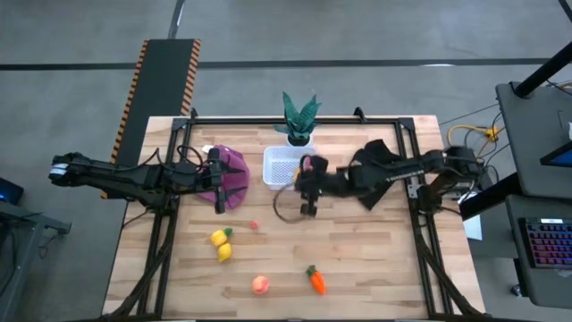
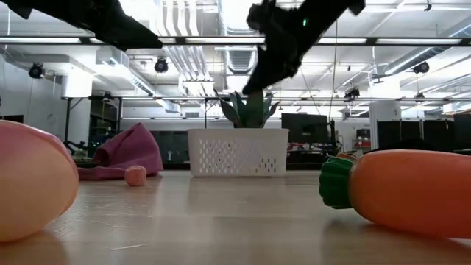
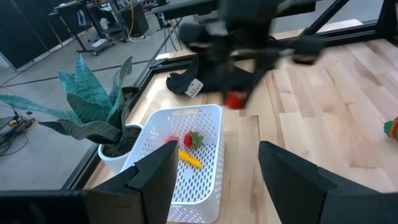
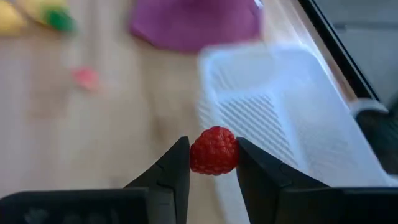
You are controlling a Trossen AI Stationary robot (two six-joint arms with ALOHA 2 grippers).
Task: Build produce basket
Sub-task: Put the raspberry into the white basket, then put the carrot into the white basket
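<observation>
Holding a red berry between its fingers, our right gripper hangs just beside the basket, over the desk near the basket's right edge; in the left wrist view we see the same berry as a red spot under the dark arm. Our left gripper is half open and empty, above the purple cloth to the left of the basket, facing the basket. Inside the basket lie a strawberry-like red piece and a small orange-yellow piece. A potted plant stands touching the basket's far side, and a black cloth lies under our right arm. On the desk nearer the front we see two lemons, a small pink berry, a peach and a carrot, all well apart from the basket
</observation>
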